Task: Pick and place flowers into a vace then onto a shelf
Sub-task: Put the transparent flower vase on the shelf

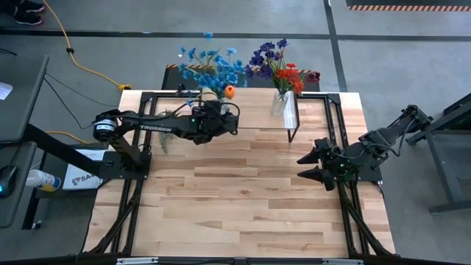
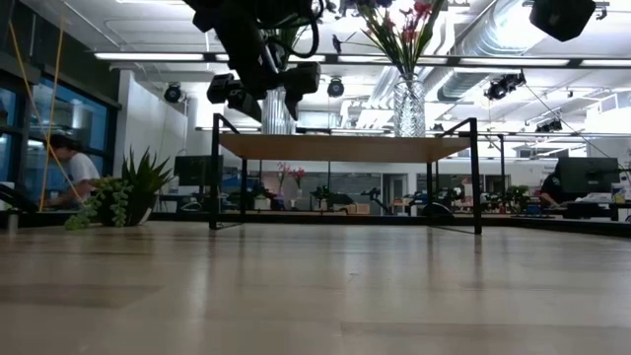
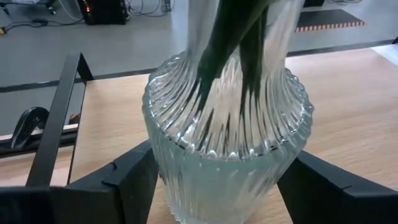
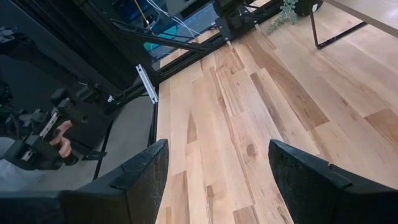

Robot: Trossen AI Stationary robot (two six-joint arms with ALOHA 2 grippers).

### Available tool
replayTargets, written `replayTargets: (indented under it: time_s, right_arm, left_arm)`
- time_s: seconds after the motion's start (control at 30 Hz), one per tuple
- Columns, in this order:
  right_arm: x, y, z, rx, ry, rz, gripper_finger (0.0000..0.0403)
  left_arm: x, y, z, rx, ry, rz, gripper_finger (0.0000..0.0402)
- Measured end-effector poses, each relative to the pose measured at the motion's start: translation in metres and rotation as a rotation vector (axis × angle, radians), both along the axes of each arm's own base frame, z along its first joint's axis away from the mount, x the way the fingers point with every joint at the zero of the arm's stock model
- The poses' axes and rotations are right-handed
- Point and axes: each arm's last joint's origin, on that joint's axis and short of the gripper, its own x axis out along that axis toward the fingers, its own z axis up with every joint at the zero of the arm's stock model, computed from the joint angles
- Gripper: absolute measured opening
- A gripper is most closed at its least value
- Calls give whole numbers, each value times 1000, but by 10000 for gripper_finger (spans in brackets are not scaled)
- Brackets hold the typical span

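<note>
Light plank tabletop (image 1: 243,199) carries a low wooden shelf (image 2: 340,148) at its far edge, where a glass vase of red and purple flowers (image 1: 283,68) stands. Beside it, the left gripper (image 1: 221,118) clasps a ribbed glass vase (image 3: 227,155) of blue flowers (image 1: 210,68) above the shelf. Well apart, the right gripper (image 1: 313,165) hovers with fingers spread wide, holding nothing.

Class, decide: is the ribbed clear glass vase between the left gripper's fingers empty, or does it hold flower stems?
It holds stems: dark green stems run into the ribbed clear glass vase.

Overhead, table-level, two wrist views
</note>
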Motion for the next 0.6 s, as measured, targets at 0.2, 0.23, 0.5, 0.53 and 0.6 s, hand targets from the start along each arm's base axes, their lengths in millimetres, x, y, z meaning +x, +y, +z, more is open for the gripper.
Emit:
replayTargets:
  time_s: [0.2, 0.23, 0.5, 0.53, 0.6]
  right_arm:
    - [0, 0, 0, -1, 0, 2, 266]
    - [0, 0, 0, -1, 0, 2, 266]
    - [0, 0, 0, -1, 0, 1, 266]
    - [0, 0, 0, -1, 0, 1, 266]
    - [0, 0, 0, -1, 0, 1, 266]
  left_arm:
    - [0, 0, 0, 10, 2, 7, 346]
    - [0, 0, 1, 15, 0, 11, 357]
    - [0, 0, 1, 16, 0, 12, 397]
    - [0, 0, 1, 16, 0, 12, 396]
    - [0, 0, 1, 18, 0, 14, 392]
